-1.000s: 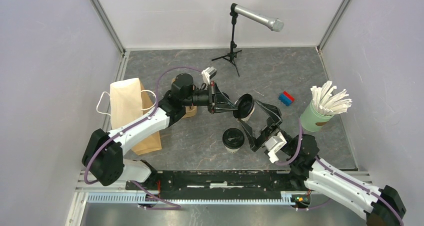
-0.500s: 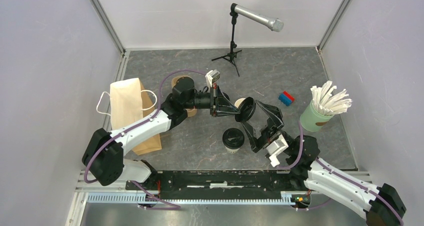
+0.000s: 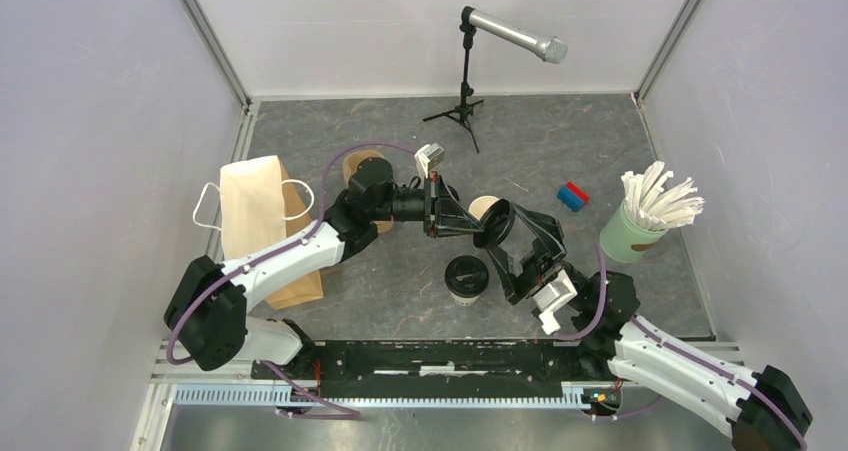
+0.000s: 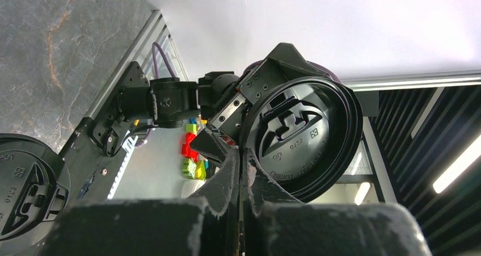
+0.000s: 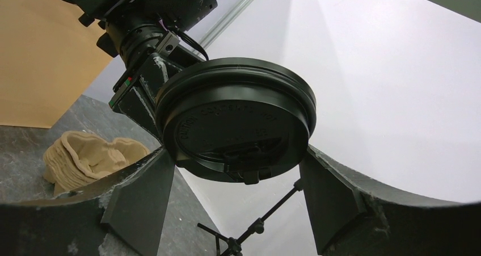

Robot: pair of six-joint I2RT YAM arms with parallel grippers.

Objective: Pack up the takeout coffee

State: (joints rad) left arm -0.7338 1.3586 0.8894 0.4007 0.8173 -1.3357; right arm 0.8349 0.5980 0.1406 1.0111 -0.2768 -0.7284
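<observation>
Our left end effector [image 4: 243,159] is pressed together, pinching the rim of a black lid [image 5: 238,120] in the air. Our right end effector [image 3: 515,236] is spread around it. A lidded coffee cup [image 3: 467,276] stands on the counter [image 3: 390,281] nearby.

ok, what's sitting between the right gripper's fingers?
A black lid, pinched at its rim by the shut left gripper. The right gripper is open, one finger on each side of it. The right wrist view shows it best.
</observation>
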